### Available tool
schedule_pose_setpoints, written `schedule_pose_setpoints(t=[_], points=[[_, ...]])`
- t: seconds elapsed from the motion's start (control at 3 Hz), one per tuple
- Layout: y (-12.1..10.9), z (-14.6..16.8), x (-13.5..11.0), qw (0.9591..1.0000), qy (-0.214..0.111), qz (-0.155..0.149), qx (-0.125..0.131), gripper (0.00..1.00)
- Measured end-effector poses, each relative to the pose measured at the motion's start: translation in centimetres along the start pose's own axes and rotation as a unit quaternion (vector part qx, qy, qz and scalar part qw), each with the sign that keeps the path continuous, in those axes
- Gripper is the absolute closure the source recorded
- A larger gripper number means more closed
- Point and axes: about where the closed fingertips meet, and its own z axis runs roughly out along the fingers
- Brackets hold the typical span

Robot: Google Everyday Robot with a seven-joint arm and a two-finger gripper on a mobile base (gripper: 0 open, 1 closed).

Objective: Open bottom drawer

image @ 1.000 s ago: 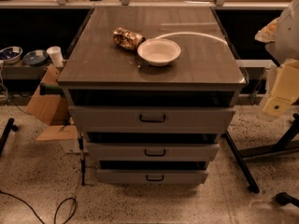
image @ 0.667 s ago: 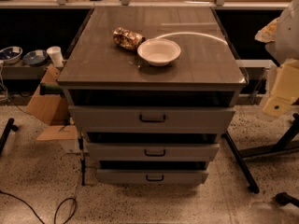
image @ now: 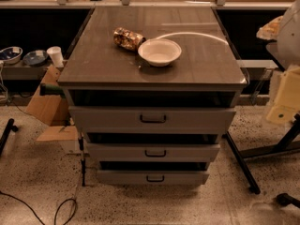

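We find our pincer [image: 284, 100] at the right edge, its state impossible to tell. The bottom drawer [image: 126, 177] sits below-left of it, with its black handle [image: 155, 178] horizontal.

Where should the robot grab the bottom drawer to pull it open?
Grip the small black bar handle in the middle of the front of the bottom drawer, coming straight in from the front. The bar lies level on a flat face and is the only part that sticks out. The gripper is at the right edge, well above it.
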Motion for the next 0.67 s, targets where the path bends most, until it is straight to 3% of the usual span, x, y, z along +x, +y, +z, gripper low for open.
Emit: schedule_pose_setpoints(t=[0.33, 0.67], points=[[2.1, 2.6, -0.2, 0.9998, -0.015, -0.009, -0.012, 0.00], [4.6, 8.2, -0.3, 0.9989, -0.034, -0.003, -0.033, 0.00]])
